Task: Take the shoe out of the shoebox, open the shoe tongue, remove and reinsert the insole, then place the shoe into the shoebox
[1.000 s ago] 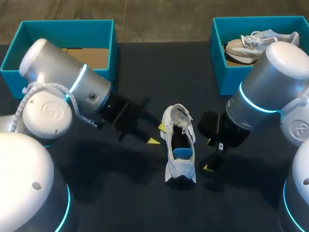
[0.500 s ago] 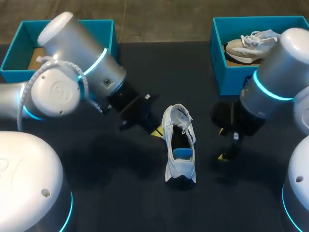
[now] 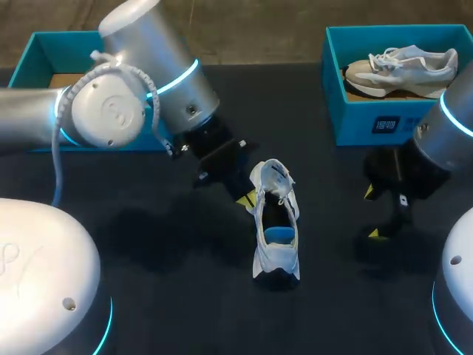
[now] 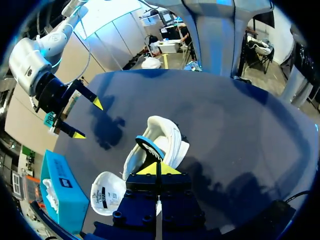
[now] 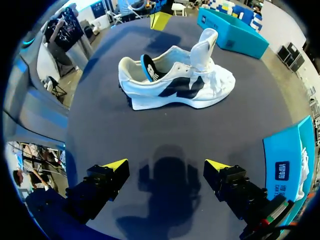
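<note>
Left tool point(image 3: 247, 198), tips together, just beside white shoe point(image 3: 275, 222)

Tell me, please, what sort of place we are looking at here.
Most likely a robotics lab test bench. A left arm and a right arm reach over a dark table. A white shoe lies on it, with a left shoebox and a right shoebox at the far edge.

1. Bare desk point(image 3: 332, 244) between the shoe point(image 3: 275, 222) and the right gripper point(image 3: 372, 213): open passage.
2. Shoe's left flank: blocked by the left gripper point(image 3: 247, 198), close against it.
3. Right shoebox point(image 3: 351, 122): occupied by a second shoe point(image 3: 399, 66).
</note>
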